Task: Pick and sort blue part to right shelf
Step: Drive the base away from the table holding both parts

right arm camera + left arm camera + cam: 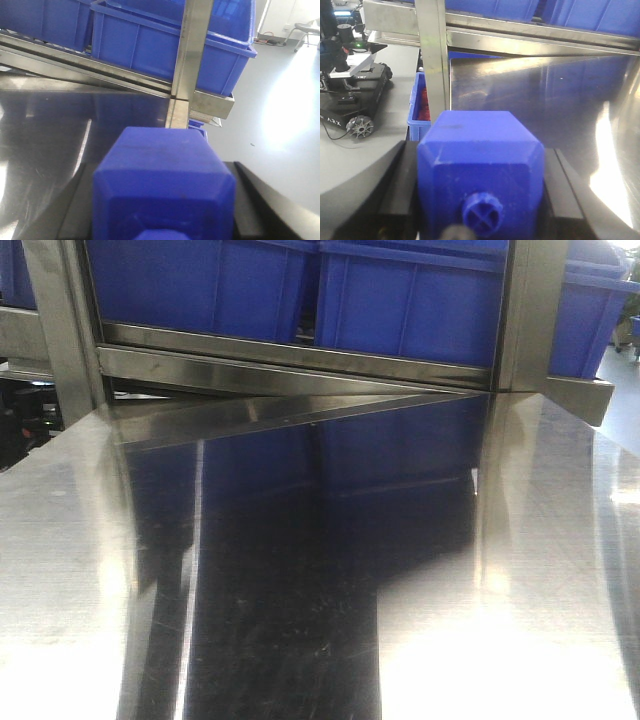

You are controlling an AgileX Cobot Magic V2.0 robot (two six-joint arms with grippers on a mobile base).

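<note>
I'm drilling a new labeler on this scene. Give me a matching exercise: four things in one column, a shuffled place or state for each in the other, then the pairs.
1. blue part
2. small bin
3. table top
4. large bins

A. holds red pieces
B. sit on the steel rack
C. clamped in the left gripper, knob toward the camera
D. mirrors the blue above it

Pairs: 1-C, 2-A, 3-D, 4-B
</note>
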